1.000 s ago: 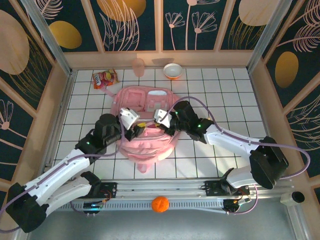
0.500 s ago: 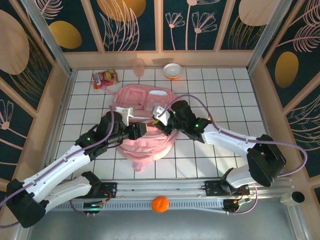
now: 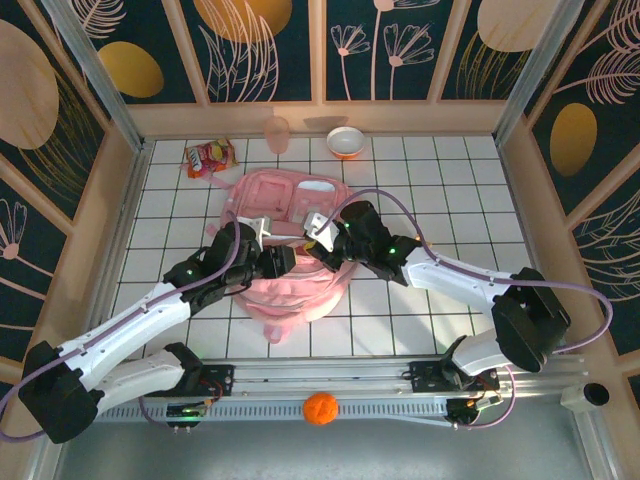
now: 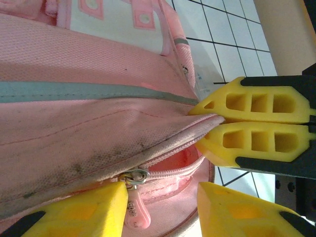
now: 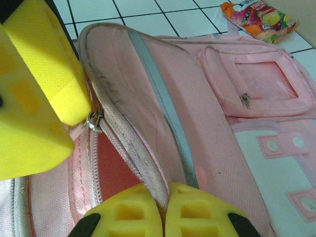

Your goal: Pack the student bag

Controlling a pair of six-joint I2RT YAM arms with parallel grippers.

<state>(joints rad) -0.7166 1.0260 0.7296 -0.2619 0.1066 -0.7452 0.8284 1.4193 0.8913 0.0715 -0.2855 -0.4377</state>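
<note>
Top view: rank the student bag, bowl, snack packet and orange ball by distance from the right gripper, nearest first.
1. student bag, clamped in the right gripper
2. bowl, at the far edge
3. snack packet, far left
4. orange ball, near edge, by the arm bases

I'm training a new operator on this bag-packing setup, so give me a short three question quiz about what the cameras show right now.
1. True or false: the right gripper is pinching the edge of the student bag's opening.
2. The left gripper is open. What lies between its fingers? A) zipper pull B) pencil C) notebook
3. Fill in: beside the bowl at the far edge of the table stands a pink ____.
Key: 1 true; 2 A; 3 cup.
</note>
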